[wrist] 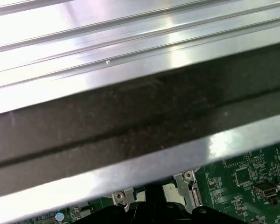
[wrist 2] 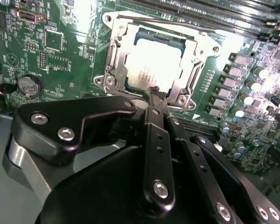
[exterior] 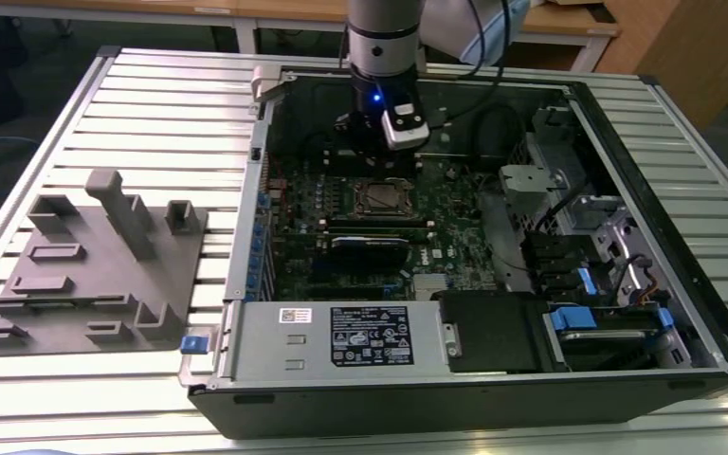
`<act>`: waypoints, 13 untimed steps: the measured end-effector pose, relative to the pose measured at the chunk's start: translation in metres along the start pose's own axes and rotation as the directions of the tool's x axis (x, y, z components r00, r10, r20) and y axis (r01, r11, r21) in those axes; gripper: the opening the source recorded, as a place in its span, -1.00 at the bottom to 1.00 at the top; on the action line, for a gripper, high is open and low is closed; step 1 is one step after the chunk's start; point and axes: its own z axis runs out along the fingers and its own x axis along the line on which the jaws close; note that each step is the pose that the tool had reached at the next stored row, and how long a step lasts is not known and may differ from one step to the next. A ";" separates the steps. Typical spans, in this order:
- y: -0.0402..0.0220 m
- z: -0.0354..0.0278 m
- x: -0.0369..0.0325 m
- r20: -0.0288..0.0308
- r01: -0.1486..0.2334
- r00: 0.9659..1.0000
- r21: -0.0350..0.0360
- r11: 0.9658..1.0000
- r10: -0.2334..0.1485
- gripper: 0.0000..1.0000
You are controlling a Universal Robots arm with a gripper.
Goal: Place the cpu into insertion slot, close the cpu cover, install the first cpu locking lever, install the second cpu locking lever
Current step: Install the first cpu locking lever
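Note:
The cpu, a pale metal square, lies flat in the insertion slot on the green board. The silvery cpu cover lies down around it, and the chip shows through its window. A thin wire lever runs along the cover's far edge. My gripper is shut with nothing between its fingers, and its tip is at the cover's near edge. In the exterior view my gripper hangs just behind the socket, inside the open computer case.
Long black memory slots run beside the socket, and a coin battery sits on the board. A power supply and drive bays stand at the case front. A grey fixture block is on the slatted table. The case wall is close.

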 end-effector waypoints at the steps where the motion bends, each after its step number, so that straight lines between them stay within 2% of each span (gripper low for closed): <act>1: 0.0003 0.0001 -0.0010 -0.003 0.000 1.000 0.001 1.000 0.000 -0.79; 5: 0.0028 0.0009 -0.0097 -0.026 0.001 1.000 0.008 1.000 0.000 -0.79; 6: 0.0032 0.0012 -0.0111 -0.031 0.001 1.000 0.009 1.000 -0.001 -0.79; 9: 0.0022 0.0014 -0.0125 -0.036 0.001 0.999 0.011 1.000 -0.001 -0.79; 13: -0.0034 0.0017 -0.0141 -0.037 0.001 0.999 0.011 1.000 -0.001 -0.79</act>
